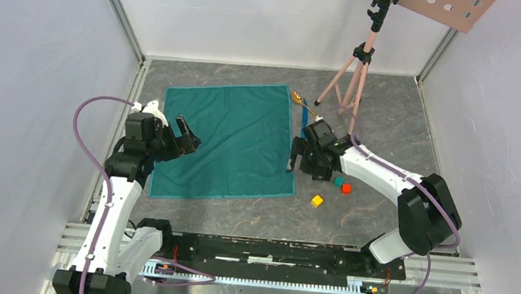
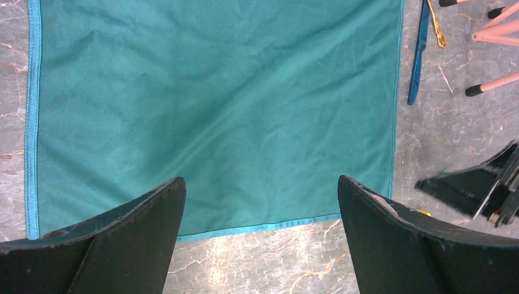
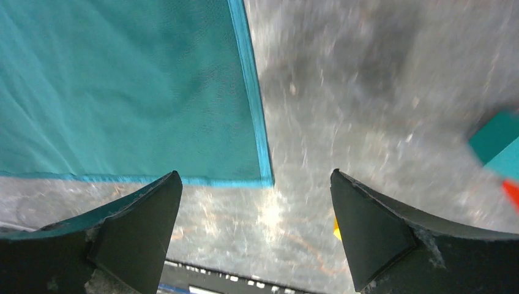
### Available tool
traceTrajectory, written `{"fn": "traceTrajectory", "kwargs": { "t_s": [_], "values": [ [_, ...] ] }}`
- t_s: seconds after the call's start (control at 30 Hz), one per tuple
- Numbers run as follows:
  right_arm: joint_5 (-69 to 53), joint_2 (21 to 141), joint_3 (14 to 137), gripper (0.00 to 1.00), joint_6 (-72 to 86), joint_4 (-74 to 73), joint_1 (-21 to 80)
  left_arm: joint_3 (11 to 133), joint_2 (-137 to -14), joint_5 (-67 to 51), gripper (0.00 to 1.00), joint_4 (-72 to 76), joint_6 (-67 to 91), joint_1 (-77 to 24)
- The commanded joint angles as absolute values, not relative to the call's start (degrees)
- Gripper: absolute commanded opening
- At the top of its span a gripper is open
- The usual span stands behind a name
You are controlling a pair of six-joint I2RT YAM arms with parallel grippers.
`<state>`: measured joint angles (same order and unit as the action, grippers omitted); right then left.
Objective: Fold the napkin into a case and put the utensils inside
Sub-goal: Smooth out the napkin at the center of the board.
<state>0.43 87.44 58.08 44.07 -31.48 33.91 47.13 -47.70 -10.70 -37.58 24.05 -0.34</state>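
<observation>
Well, where do we find the napkin (image 1: pixel 226 140)?

We see it spread flat and unfolded on the grey table (image 1: pixel 388 122), a little left of the middle in the top view, with only light creases.

And the gold spoon (image 1: pixel 297 95) and the blue knife (image 1: pixel 308 114)?

Both lie on the bare table at about two o'clock from the cloth's middle, just off its far right corner. The spoon's bowl sits farther back, and the knife runs from there toward us, beside the cloth's right edge. We cannot tell whether the two touch.

How does the left gripper (image 1: pixel 191 139) stand?

We find it at nine o'clock, over the cloth's left margin, fingers spread wide and holding nothing. Its own camera shows the cloth's hem lying between the two fingers.

And the right gripper (image 1: pixel 292 157)?

It is at about four o'clock, at the cloth's right edge, its fingers also wide apart and empty. Its blurred view shows the cloth's near right corner between them. Neither gripper touches the fabric.

What else do we see?

A teal cube (image 1: pixel 338 181) and a red cube (image 1: pixel 346 188) sit close together at four o'clock from the napkin, beside the right arm, with a yellow cube (image 1: pixel 317 201) nearer to us. A pink tripod (image 1: pixel 348 83) stands at two o'clock, beyond the knife.
</observation>
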Motion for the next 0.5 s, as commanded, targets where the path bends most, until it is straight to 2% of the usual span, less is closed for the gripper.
{"fn": "traceTrajectory", "kwargs": {
  "t_s": [0.0, 0.07, 0.17, 0.47],
  "values": [
    [4.44, 87.27, 58.87, 0.98, 55.80, -36.42, 39.37, 46.74, -46.31, -11.48, 1.00, -35.64, 19.78, -0.09],
    [5.72, 90.64, 60.76, 0.98, 57.26, -40.35, 41.16, 46.60, -45.90, -11.81, 1.00, -35.51, 19.74, -0.09],
    [5.70, 95.92, 63.79, 0.90, 60.09, -46.21, 43.35, 46.49, -45.69, -12.58, 1.00, -35.24, 19.71, -0.09],
    [9.49, 98.35, 64.59, 0.72, 64.29, -46.99, 45.32, 46.41, -44.84, -12.92, 1.00, -35.11, 19.60, -0.09]
  ]
}}
